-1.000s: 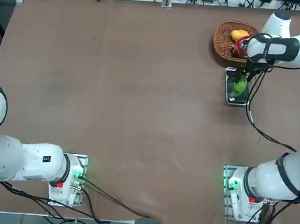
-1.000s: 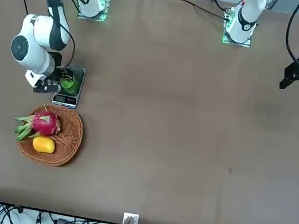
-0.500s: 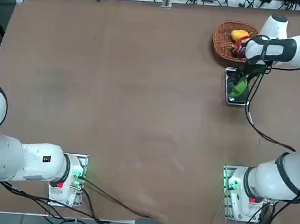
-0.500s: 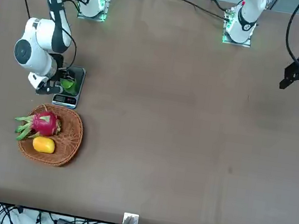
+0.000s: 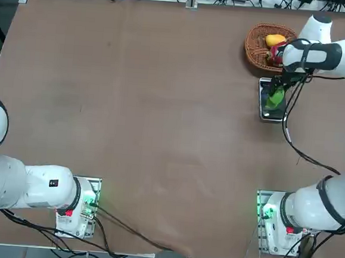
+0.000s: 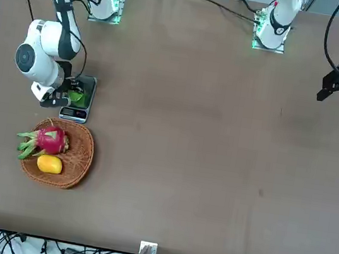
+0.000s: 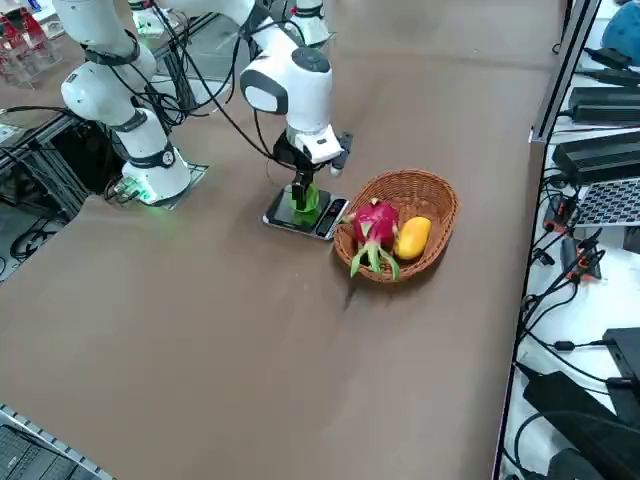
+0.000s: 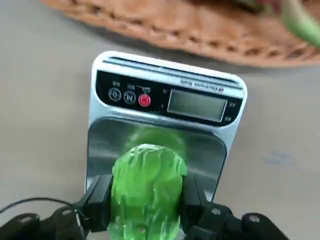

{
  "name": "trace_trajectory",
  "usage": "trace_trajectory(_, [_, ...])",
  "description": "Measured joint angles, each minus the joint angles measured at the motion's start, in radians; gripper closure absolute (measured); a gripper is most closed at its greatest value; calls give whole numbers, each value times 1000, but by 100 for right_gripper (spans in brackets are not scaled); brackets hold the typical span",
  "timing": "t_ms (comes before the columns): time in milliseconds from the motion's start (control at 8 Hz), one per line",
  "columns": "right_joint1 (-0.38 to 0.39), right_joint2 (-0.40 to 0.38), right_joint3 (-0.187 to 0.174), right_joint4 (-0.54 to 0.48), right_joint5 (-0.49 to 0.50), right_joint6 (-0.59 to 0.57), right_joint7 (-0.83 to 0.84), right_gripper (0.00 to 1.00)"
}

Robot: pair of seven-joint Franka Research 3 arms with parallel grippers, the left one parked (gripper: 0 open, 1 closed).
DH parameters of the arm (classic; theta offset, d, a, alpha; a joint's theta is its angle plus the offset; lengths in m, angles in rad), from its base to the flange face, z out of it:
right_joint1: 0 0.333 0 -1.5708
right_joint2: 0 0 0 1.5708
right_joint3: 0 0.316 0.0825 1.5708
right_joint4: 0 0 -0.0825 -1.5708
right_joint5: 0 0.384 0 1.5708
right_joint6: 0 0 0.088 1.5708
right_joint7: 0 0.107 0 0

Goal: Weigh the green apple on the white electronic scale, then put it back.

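The right arm reaches from its base at the near edge of the table out toward the far right corner, and its right claw [image 8: 146, 200] hangs over the white electronic scale [image 5: 272, 101]. The claw is closed on the green apple [image 8: 147, 192], one finger [image 8: 98, 200] pressed against each side of the fruit. The apple sits above the scale's shiny weighing plate, whose surface mirrors its green; whether it rests on the plate or is lifted just clear of it, I cannot tell. From the side, the apple [image 7: 305, 200] shows low between the claw and the scale [image 7: 304, 215].

The scale lies flat on the table, its display strip and red button at the end turned away from the robot. Just beyond that end, near the far edge of the table, stands a round wicker basket [image 5: 258, 47]. Inside it lie a pink dragon fruit [image 7: 374, 226] with green scales and an orange-yellow fruit [image 7: 412, 238], side by side.
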Motion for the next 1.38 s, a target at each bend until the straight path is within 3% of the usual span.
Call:
trace_trajectory(375, [22, 4, 11, 180, 3, -163, 43, 31])
trace_trajectory(625, [47, 51, 15, 321, 4, -202, 63, 31])
trace_trajectory(1375, [76, 461, 16, 815, 5, -251, 63, 31])
